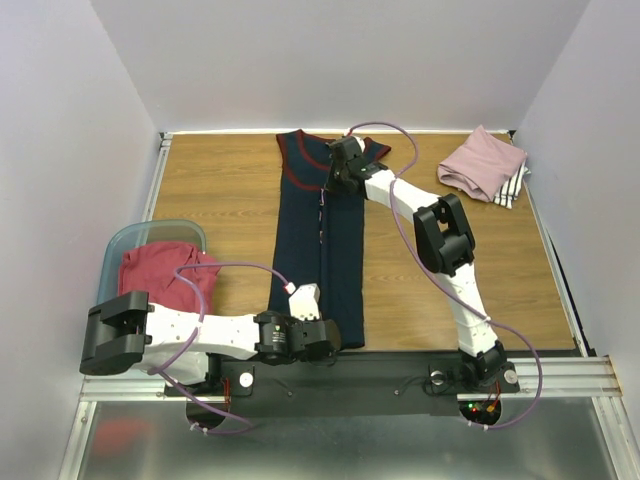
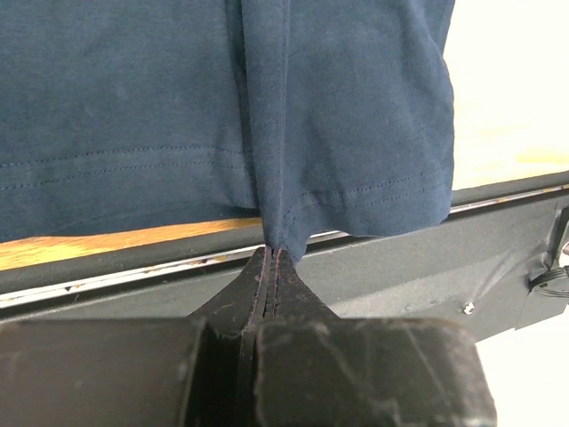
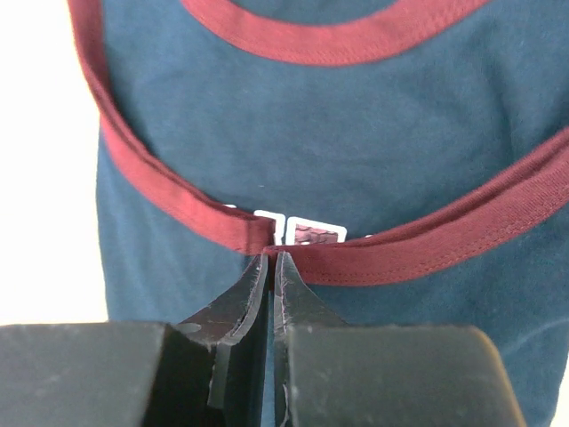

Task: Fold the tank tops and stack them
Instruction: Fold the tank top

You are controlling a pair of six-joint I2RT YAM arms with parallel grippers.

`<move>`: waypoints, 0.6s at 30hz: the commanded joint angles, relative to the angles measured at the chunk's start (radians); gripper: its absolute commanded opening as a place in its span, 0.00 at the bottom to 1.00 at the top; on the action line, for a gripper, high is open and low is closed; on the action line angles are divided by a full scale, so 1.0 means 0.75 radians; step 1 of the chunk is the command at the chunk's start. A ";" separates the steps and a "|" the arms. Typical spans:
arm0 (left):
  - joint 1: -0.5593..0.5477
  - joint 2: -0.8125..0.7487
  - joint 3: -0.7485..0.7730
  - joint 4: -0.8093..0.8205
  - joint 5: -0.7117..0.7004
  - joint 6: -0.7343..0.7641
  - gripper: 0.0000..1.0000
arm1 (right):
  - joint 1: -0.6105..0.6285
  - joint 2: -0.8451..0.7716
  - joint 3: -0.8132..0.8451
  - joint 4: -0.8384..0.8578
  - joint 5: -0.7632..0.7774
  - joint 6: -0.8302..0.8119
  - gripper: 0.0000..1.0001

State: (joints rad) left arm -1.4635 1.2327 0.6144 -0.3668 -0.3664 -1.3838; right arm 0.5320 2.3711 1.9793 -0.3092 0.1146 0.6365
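Observation:
The navy jersey (image 1: 322, 235) with maroon trim lies lengthwise down the middle of the table, folded into a narrow strip. My left gripper (image 1: 322, 338) is shut on its bottom hem at the near edge; the hem fold (image 2: 276, 233) shows pinched between the jaws. My right gripper (image 1: 336, 178) is shut on the maroon armhole trim (image 3: 267, 238) near the far end; a white patch (image 3: 302, 229) peeks out behind the trim. A folded dusty pink top (image 1: 482, 162) lies on a white black-striped top (image 1: 512, 187) at the far right. A red top (image 1: 165, 272) sits in the teal tub.
The translucent teal tub (image 1: 128, 240) stands at the near left. The black rail (image 1: 400, 372) runs along the table's near edge, under the jersey's hem. White walls close in the table on three sides.

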 commanded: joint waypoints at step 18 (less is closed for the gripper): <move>-0.002 -0.251 0.134 -0.339 -0.168 -0.045 0.49 | -0.006 -0.106 0.059 0.063 -0.004 -0.069 0.64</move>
State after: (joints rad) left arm -1.4639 1.0950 0.6510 -0.5304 -0.4107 -1.4086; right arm 0.5316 2.4001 1.9835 -0.3038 0.1123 0.6132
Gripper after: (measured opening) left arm 0.488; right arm 0.607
